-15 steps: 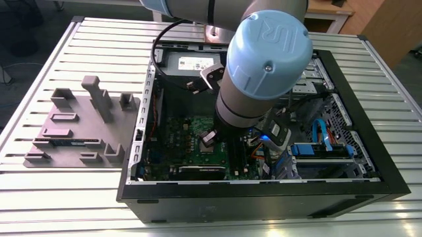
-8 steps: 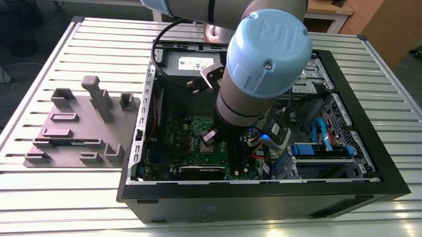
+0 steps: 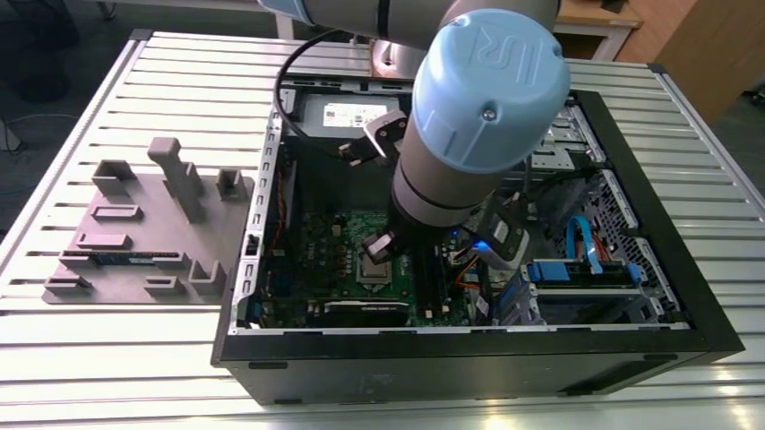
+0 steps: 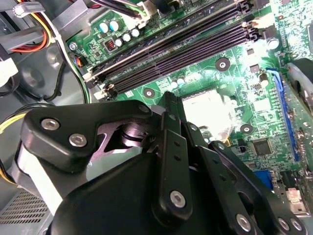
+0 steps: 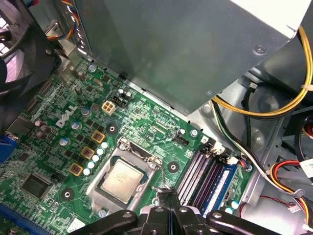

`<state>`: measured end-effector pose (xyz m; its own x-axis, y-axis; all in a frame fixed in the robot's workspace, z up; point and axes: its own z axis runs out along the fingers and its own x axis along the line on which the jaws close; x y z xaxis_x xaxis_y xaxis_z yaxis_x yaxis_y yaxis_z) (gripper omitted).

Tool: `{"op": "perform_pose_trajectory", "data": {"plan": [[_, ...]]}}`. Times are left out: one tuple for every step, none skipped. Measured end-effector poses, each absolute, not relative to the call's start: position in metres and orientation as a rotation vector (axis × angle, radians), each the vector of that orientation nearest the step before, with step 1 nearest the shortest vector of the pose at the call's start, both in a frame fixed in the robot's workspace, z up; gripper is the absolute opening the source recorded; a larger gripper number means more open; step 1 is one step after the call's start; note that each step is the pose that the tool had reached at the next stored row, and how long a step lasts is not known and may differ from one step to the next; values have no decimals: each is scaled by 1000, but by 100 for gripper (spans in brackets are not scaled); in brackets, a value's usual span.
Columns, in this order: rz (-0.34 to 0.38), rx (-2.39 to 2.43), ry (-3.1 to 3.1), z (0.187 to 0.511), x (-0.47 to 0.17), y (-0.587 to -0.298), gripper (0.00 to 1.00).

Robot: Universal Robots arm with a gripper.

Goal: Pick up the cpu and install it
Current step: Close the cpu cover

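First wrist view: the cpu (image 5: 122, 178) lies flat in the socket (image 5: 99, 177) of the motherboard (image 5: 58, 161). The gripper (image 5: 164, 192) hangs just beside it, jaws together. Exterior view: a grey fixture tray (image 3: 132, 242) sits at nine o'clock of the computer case (image 3: 669, 296).

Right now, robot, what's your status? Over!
Copy: gripper low over the green board, beside the socket. The cpu sits in the socket, not gripped. Nothing covering its top.

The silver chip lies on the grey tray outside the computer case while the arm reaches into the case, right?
No. The chip sits in the socket on the green board inside the case, not on the grey tray, as the first wrist view shows. The arm does reach in.
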<state>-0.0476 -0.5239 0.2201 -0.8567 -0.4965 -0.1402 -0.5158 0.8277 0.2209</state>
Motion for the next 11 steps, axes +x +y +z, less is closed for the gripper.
{"op": "perform_pose_trajectory", "data": {"plan": [[387,-813,2930,221,-48,-524,11],[388,-813,2930,221,-48,-524,11],[388,-813,2930,221,-48,-524,11],[388,-813,2930,221,-48,-524,11],[387,-813,2930,221,-48,-524,11],[387,-813,2930,221,-47,-524,11],[387,-813,2930,221,-47,-523,11],[387,-813,2930,221,-48,-523,11],[387,-813,2930,221,-48,-522,11],[387,-813,2930,221,-48,-522,11],[387,-813,2930,221,-48,-521,11]]}}
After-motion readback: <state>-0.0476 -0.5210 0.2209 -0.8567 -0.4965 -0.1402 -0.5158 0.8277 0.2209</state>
